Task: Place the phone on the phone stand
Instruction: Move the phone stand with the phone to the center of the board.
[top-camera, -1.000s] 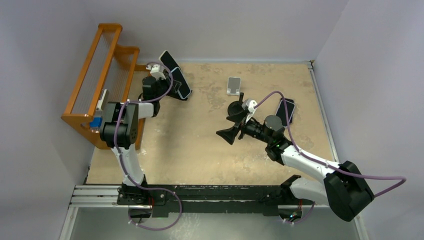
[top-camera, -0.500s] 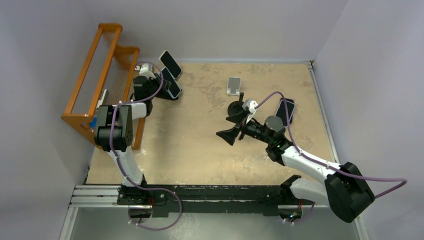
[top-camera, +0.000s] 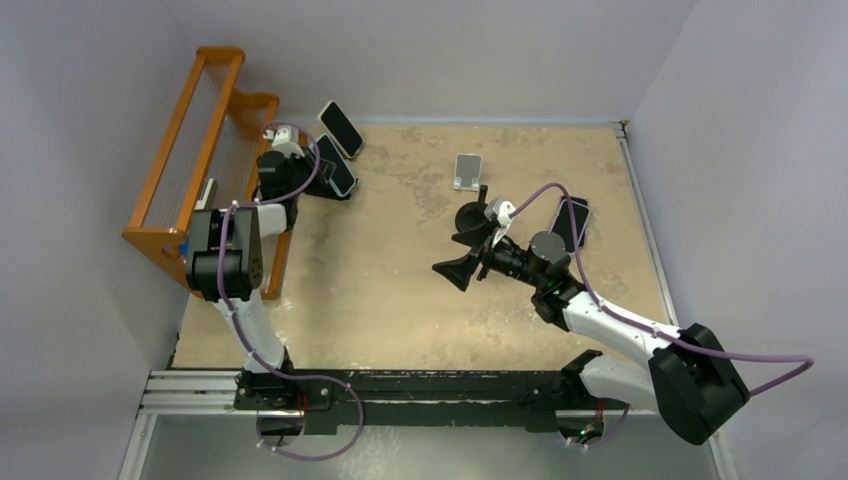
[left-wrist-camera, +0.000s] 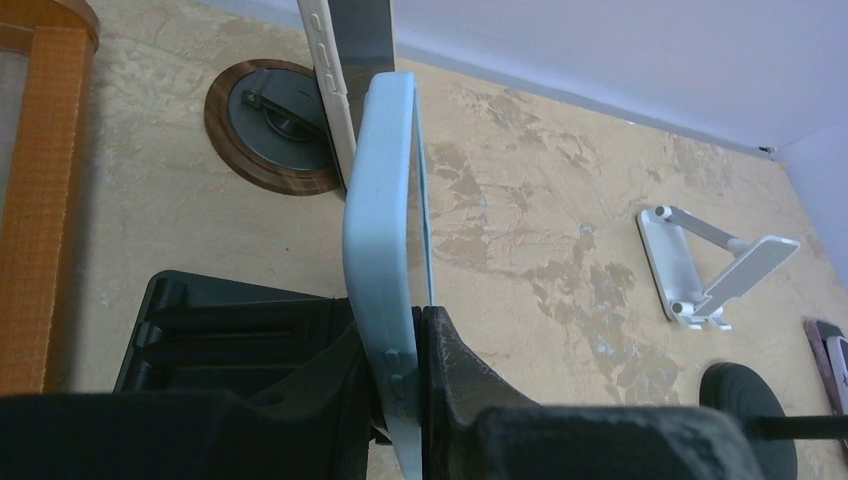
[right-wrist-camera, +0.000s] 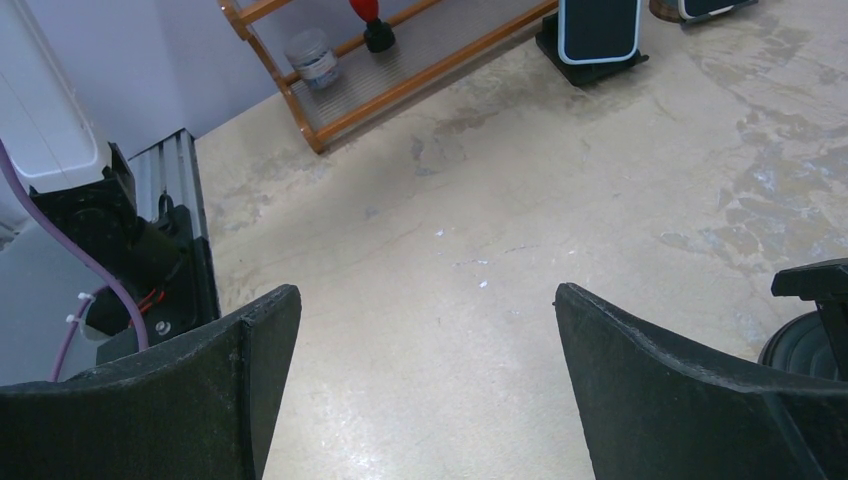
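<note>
**A:** Start wide. What is on the table (top-camera: 400, 300)?

**B:** A wooden rack (top-camera: 175, 170) runs along its left edge. The left arm reaches into the far-left corner beside it, and the right arm sits out over the middle.

**A:** Has anything shifted in the last second?

**B:** Only the left arm has. It has swung the phone (left-wrist-camera: 385, 230) leftward, toward the rack and away from the centre. The right arm has not budged.

**A:** So where is the phone now?

**B:** It is off the table, upright and edge-on in the left hand (left-wrist-camera: 408, 345), whose fingers pinch its pale blue case near the lower end. Just behind it a second phone (left-wrist-camera: 355, 60) leans on a round wood-rimmed stand (left-wrist-camera: 250, 120).

**A:** And the right hand?

**B:** The right hand (right-wrist-camera: 425, 292) is spread wide and holds nothing, hanging above bare table.

**A:** Which stand is free?

**B:** The white folding stand (left-wrist-camera: 668, 255) is empty. It sits well apart, to the right of the held phone. A third phone (top-camera: 571, 222) lies flat farther right.

**A:** What does the swing mean for the task?

**B:** I'd judge the placing is nearly done. The phone is on the black stand beside the rack, so only the release is still to come. The grip looks secure. The risk I see is clipping the propped phone, which stands very close behind the held one.
</note>
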